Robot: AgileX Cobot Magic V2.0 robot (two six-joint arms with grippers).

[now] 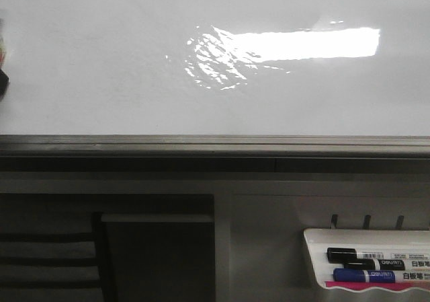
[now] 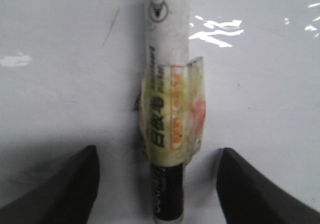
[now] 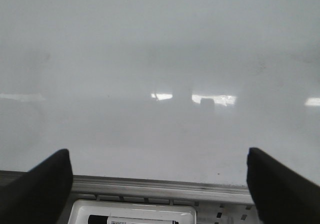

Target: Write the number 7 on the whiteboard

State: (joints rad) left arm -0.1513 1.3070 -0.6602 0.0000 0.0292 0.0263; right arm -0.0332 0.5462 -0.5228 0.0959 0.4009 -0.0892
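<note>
Whiteboard [image 1: 101, 60] fills the far scene above its grey rail [image 1: 215, 144], glare patch right of centre, no finished number 7 in the front view; left wrist view shows only one thin slanted dark stroke [image 2: 111, 28] on the board, so I judge the figure barely begun, or not begun at all. Left gripper [image 2: 159, 184] has its fingers spread wide with a taped marker [image 2: 167, 109] fixed between them, untouched by either finger, label Chinese and mostly unreadable. Right gripper [image 3: 159, 184] gapes empty over the marker tray [image 1: 366, 261], near right, holding black and blue "deli" pens.
</note>
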